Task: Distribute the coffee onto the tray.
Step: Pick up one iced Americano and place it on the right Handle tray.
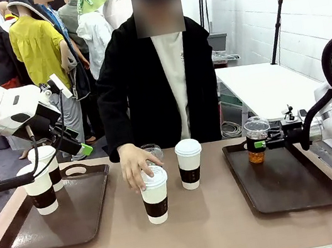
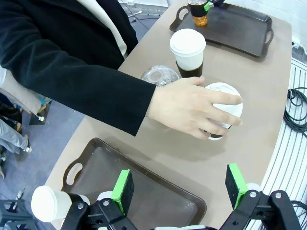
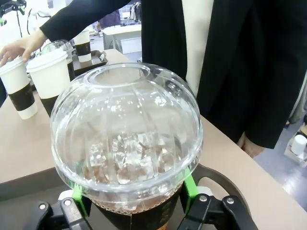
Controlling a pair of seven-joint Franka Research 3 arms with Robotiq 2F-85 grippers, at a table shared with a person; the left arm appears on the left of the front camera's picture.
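**A:** Take the paper cup (image 1: 155,196) under the person's hand (image 1: 136,164), mid-desk (image 1: 209,231), as our marker. How far along are we?

**B:** About halfway, I'd judge. To that cup's left is the left tray (image 1: 20,240), and two hot cups already stand on it, a nearer one (image 1: 41,191) and one just behind (image 1: 50,163).

**A:** And on the other side?

**B:** To the marker's right is the right tray (image 1: 305,193), with an iced coffee (image 3: 127,143) at its far corner. The right end effector (image 1: 260,144) is clamped on it, green pads pressed to both sides below the dome lid, so it isn't released yet.

**A:** What's left to move?

**B:** The marker cup itself, then a second paper cup (image 1: 190,164) just to its right. There's also a clear domed cup (image 2: 160,76) tucked right behind the hand, and I can't tell what's in it.

**A:** What about the left end effector (image 2: 180,189)?

**B:** It hovers over the left tray, left of the marker, jaws spread wide with nothing between them.

**A:** Any brands or labels?

**B:** Nothing readable. The lids are plain white, the sleeves are plain dark brown, and I can't make out any print on the clear cups.
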